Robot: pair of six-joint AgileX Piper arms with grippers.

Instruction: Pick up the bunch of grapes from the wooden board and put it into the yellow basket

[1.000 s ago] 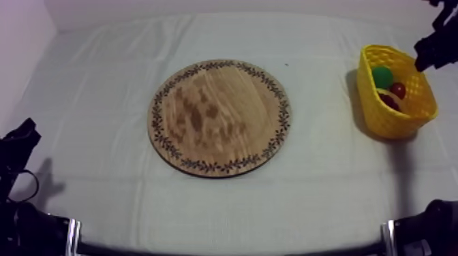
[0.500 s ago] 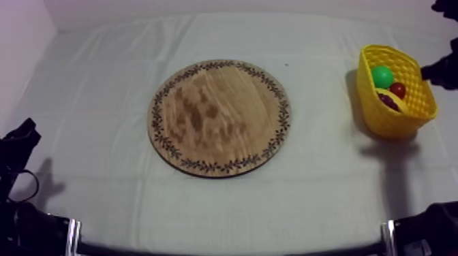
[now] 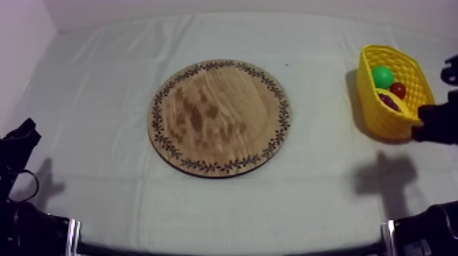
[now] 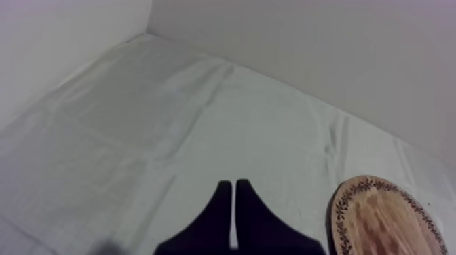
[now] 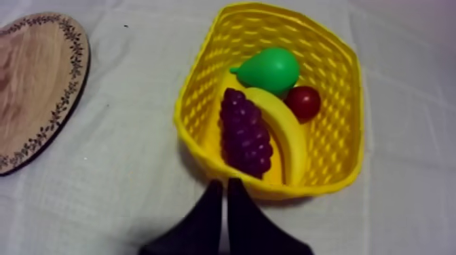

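Your right gripper [image 5: 222, 203]: fingers together, holding nothing, just short of the near rim of the yellow basket [image 5: 197, 129]. Its wrist view shows you the bunch of grapes [image 5: 245, 132] inside, against the banana [image 5: 283, 139], with the pear [image 5: 270, 68] and small red fruit [image 5: 302, 102] behind. Left gripper [image 4: 234, 203]: fingers together, well left of the wooden board [image 4: 387, 217]. From the top, open cloth [image 3: 320, 170] lies between board and basket.

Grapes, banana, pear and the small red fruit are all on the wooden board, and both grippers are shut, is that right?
No: the right wrist view shows the grapes, banana, pear and small red fruit in the yellow basket, not on the wooden board. The left gripper and right gripper are shut.
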